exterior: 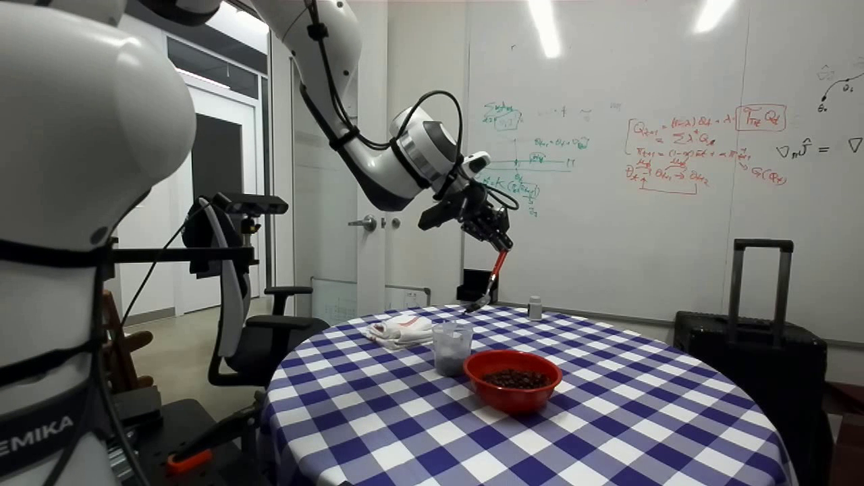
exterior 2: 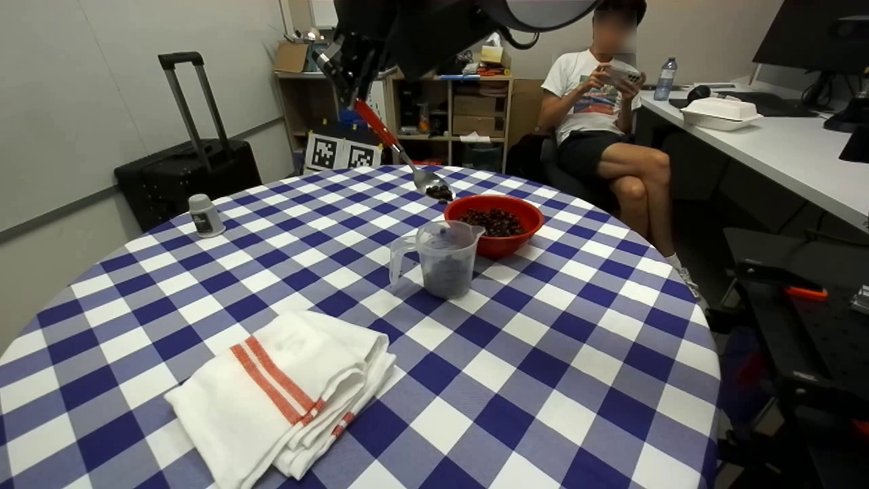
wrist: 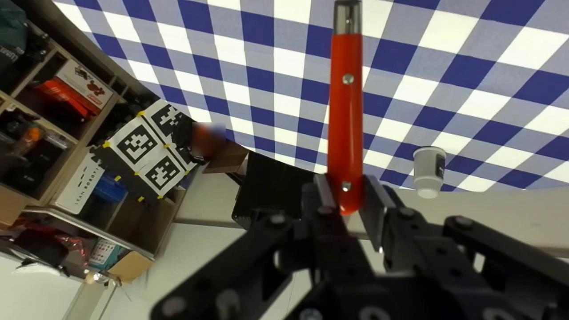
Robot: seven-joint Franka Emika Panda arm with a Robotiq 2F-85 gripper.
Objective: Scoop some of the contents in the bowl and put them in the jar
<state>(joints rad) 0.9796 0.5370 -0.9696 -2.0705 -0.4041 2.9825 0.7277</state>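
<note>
The glossy red bowl [exterior: 511,399] stands on the table with dark beans in it; it also shows in an exterior view [exterior 2: 504,247]. The jar is a clear plastic jug with a handle [exterior 2: 448,261], close beside the bowl, with greyish contents low inside; it also shows in an exterior view [exterior: 451,349]. My gripper [wrist: 345,191] is shut on the red handle end of a spoon [wrist: 345,115]. The spoon [exterior 2: 381,128] slants downward, its metal head holding dark beans [exterior 2: 440,193] above the table, apart from bowl and jug. Bowl and jug are out of the wrist view.
A folded white towel [exterior 2: 285,394] with red stripes lies on the checked tablecloth [exterior 2: 543,407] near the jug. A small pale bottle [exterior 2: 206,217] stands near the table edge. A black suitcase [exterior: 749,364] stands beside the table. A person [exterior 2: 590,95] sits beyond it.
</note>
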